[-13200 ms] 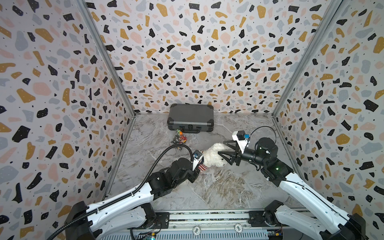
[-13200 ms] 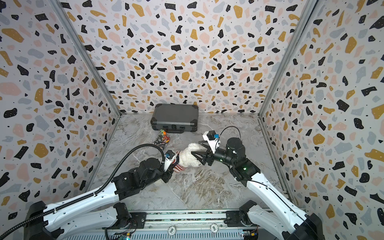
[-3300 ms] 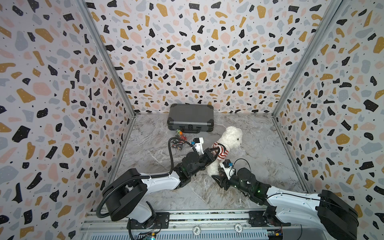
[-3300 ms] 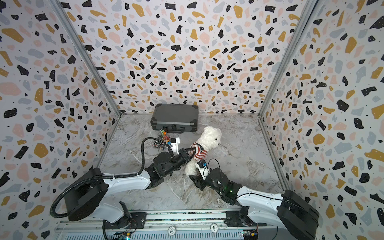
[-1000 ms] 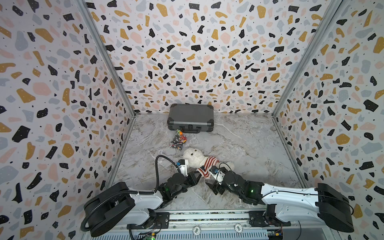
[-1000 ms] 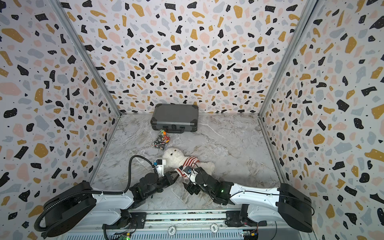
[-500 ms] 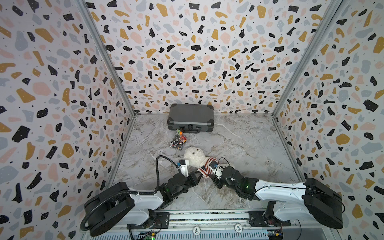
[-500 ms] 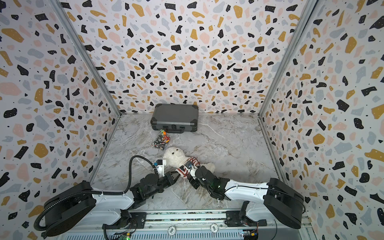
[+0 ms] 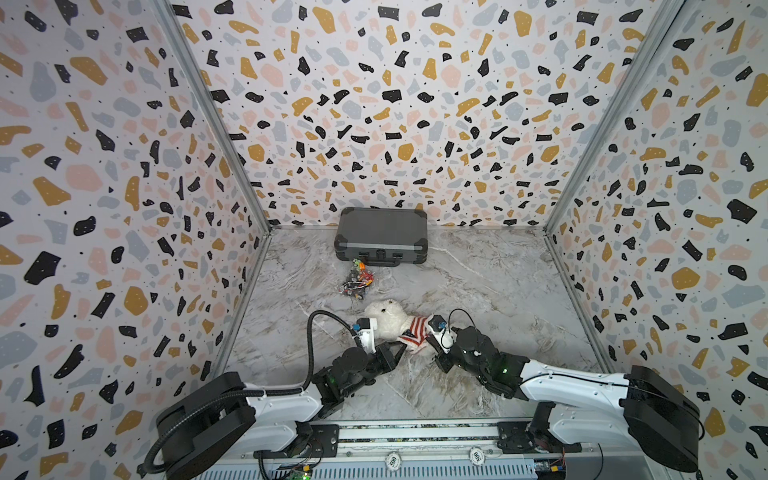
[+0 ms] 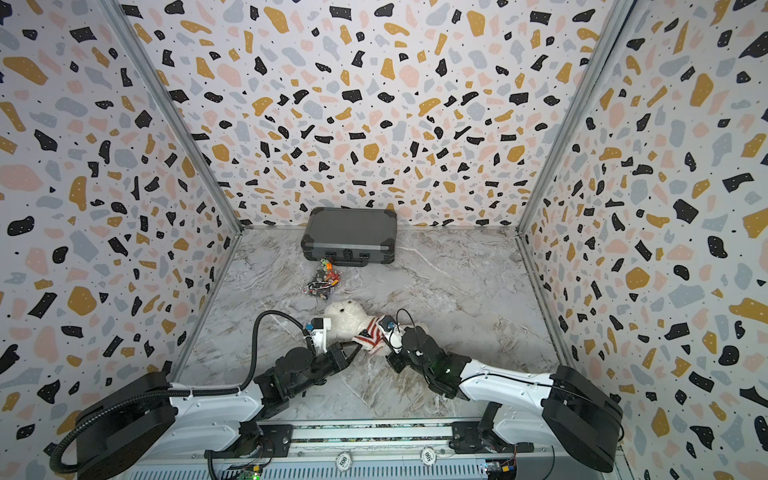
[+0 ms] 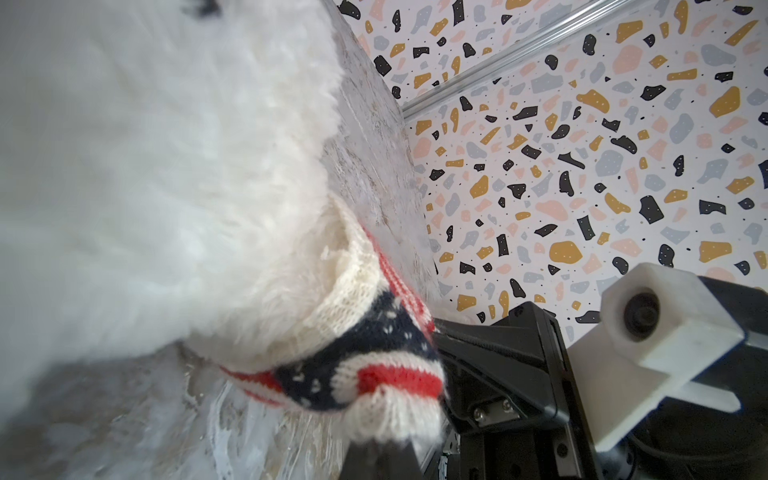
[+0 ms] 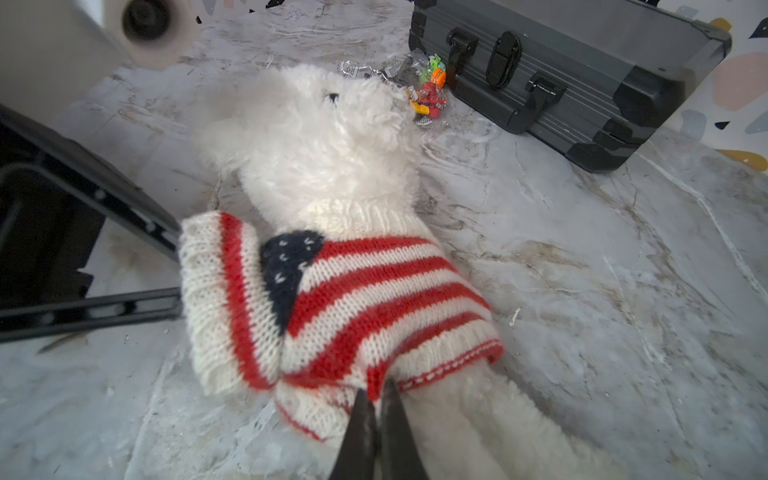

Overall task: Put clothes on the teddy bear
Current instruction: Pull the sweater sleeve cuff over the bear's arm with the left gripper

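White plush teddy bear (image 9: 388, 318) was laid flat on the marble table (image 9: 498, 282), 6 o'clock from the grey case (image 9: 381, 237), head toward 10 o'clock. The right gripper (image 12: 376, 390), spread wide a second earlier, was now pinched on the hem of the striped sweater (image 12: 365, 291). The left gripper (image 9: 400, 348) was kept clamped on its sleeve.

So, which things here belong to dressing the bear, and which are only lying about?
For the job:
teddy bear
striped sweater, already on its body

Only lying about:
grey case at the back wall
small packet of colourful pieces before it
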`<state>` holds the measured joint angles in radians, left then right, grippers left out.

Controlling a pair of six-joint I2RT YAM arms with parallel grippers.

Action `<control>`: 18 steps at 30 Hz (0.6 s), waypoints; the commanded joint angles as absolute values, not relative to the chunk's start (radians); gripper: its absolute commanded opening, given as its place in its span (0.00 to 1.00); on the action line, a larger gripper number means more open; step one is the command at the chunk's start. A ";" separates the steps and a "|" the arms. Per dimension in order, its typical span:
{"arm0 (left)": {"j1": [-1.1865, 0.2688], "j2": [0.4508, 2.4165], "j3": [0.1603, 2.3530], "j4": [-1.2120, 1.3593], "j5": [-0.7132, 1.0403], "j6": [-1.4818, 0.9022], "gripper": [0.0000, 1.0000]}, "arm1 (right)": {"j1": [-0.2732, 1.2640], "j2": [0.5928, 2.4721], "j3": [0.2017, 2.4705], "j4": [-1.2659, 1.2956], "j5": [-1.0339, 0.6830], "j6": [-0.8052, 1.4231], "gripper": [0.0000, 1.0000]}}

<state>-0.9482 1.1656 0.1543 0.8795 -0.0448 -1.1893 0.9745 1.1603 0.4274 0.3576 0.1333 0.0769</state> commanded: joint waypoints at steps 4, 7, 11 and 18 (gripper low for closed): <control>-0.917 1.112 0.139 0.819 -0.019 -1.112 0.00 | 0.918 1.125 0.394 0.282 0.203 0.083 0.00; -0.891 1.106 0.116 0.848 0.045 -1.087 0.00 | 0.913 1.127 0.390 0.279 0.200 0.084 0.00; -0.866 1.095 0.109 0.842 0.139 -1.027 0.00 | 0.909 1.129 0.394 0.273 0.199 0.087 0.00; -0.832 1.075 0.158 0.669 0.254 -0.846 0.00 | 0.895 1.130 0.396 0.269 0.199 0.093 0.00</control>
